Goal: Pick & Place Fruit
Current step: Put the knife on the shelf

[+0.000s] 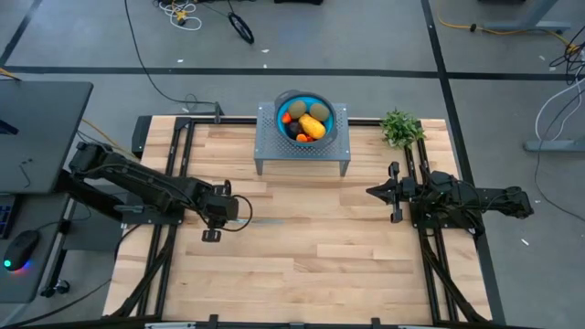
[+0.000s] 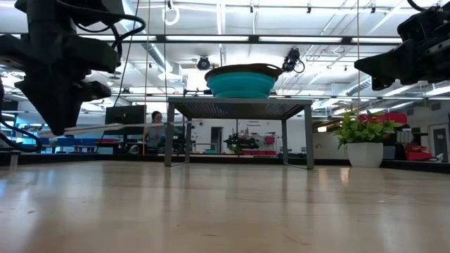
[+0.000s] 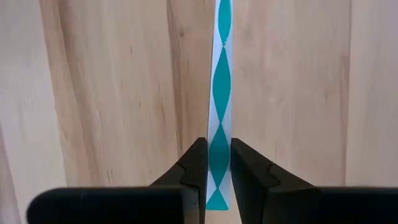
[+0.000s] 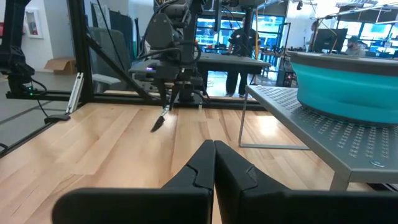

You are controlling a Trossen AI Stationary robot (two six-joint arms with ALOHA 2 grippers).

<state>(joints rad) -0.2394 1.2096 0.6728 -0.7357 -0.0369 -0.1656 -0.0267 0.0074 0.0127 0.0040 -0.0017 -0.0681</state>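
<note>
Two dark fingers (image 3: 193,171) of the left gripper (image 3: 218,174) fill the near edge of its wrist view, clamped on a slim stick (image 3: 219,106) patterned in teal and white diamonds, its blade-thin edge running away over the pale wooden table (image 1: 302,247). From above, that left gripper (image 1: 224,208) hangs over the table's left half, and the stick (image 1: 260,220) pokes out to its right as a faint pale line. From table height the stick (image 2: 105,128) is carried level and clear of the boards.

Across the way, the right gripper (image 1: 377,192) waits over the right half, pointing toward the centre, its jaws pressed together with nothing between them, as its own wrist view shows (image 4: 214,155).

And the fruit (image 1: 309,121)? All of it sits in one teal bowl (image 1: 285,100) on one grey perforated stand (image 1: 267,146) at the far middle of the table, well apart from both grippers. Count what shows: two brown-green ovals (image 1: 299,109), side by side at the back, one elongated yellow-orange piece (image 1: 313,127) in front of them, and a few tiny red-orange bits (image 1: 287,118) at the edges; exactly how many I cannot tell.

One green leafy plant (image 1: 400,127) in a white pot (image 2: 365,154) stands at the far right corner. Beyond the table, a person (image 2: 155,126) sits in the room.
</note>
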